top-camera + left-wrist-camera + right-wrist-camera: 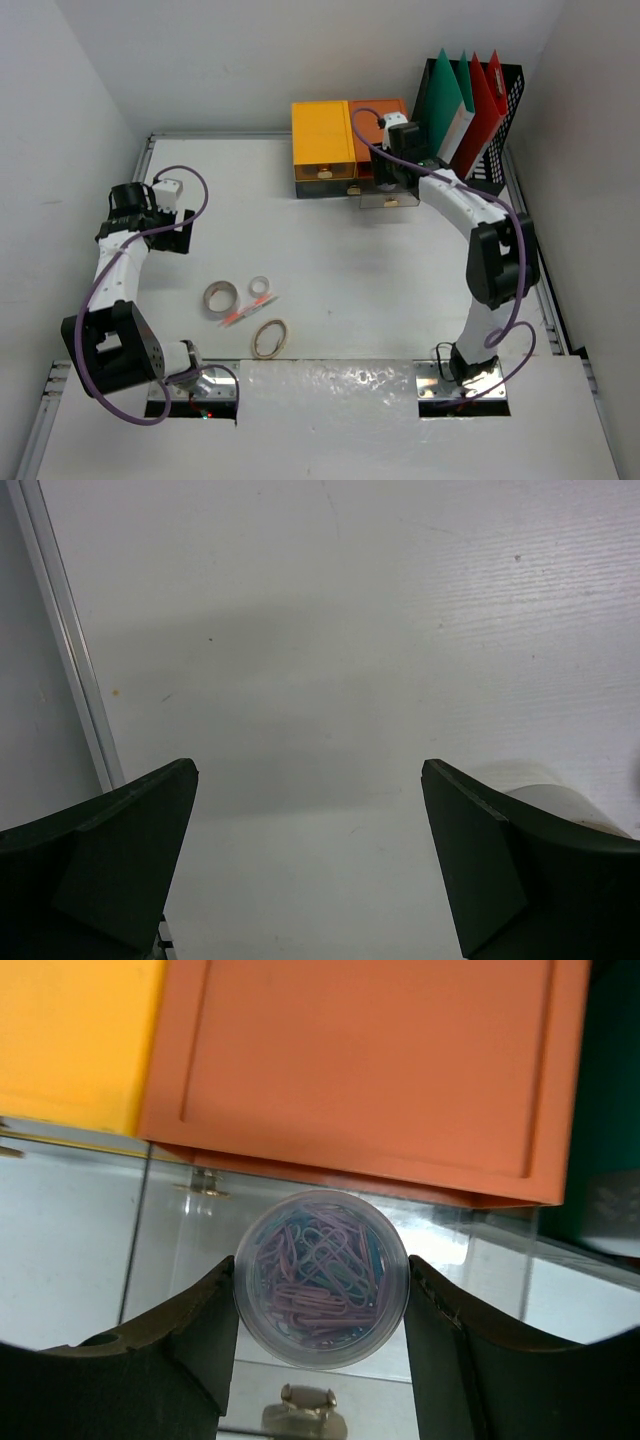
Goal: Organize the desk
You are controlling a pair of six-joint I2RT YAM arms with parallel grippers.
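- Counter: a large flat white rectangular counter with a thin grey metal rim (340, 250) fills most of the overhead view, with both arm bases bolted at its near edge.
- Just beyond the bases, left of centre, lies a loose tan rubber-band loop (271, 339).
- A little further in is a pair of thin orange-red pens (248, 312). A grey roll of tape (220, 297) lies to their left, and a smaller white tape ring (260, 286) sits just behind them.
- Further back on the left side, the left hand (178, 236) points down at the counter near its left rim. Its wrist view shows the dark fingers (120, 860) spread wide apart over bare white surface, holding nothing.
- At the far right, the right hand (392, 178) is clamped on a round clear plastic tub of coloured paper clips (320, 1280), one finger pressed to each side.
- The tub sits over a pulled-out clear plastic drawer (180, 1220). I cannot tell whether it rests inside the drawer or hangs above it.
- That drawer belongs to an orange plastic drawer box (378, 112), with a yellow plastic drawer box (322, 140) touching its left side.
- In the far right corner, a black mesh file holder (512, 95) holds upright green folders (440, 95) and red folders (482, 100).
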